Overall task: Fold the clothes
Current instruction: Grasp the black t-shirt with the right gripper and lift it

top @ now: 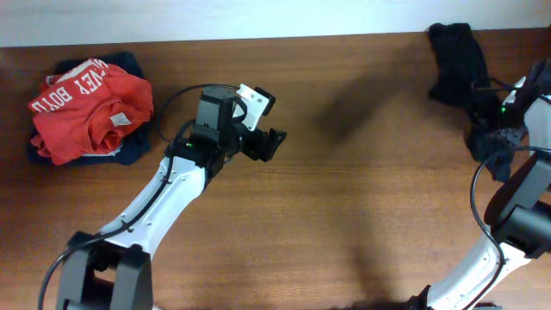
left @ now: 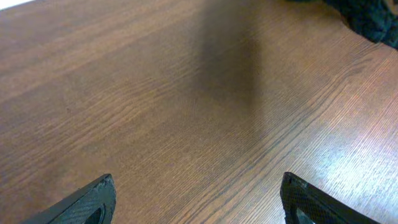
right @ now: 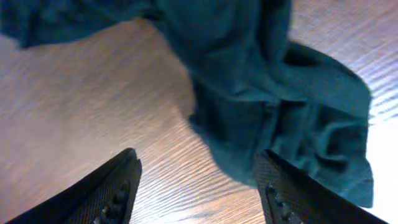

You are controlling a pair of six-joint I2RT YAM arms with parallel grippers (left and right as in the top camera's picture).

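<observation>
Left pincer (left: 198,180) hovers over the bare wooden table (left: 155,93), fingers spread, nothing between them; the black garment (top: 456,56) lies well ahead of it, only a dark edge showing in the far right corner of its wrist view; right pincer (right: 196,155), fingers likewise spread wide, sits low over that crumpled garment, the cloth bunched just ahead of the tips and reaching down beside the right finger (right: 292,199); nothing is pinched, and whether that finger touches the cloth cannot be told; well to the left of the left pincer, an orange-red shirt (top: 90,108) with white lettering is heaped on a navy-blue garment (top: 129,151).
</observation>
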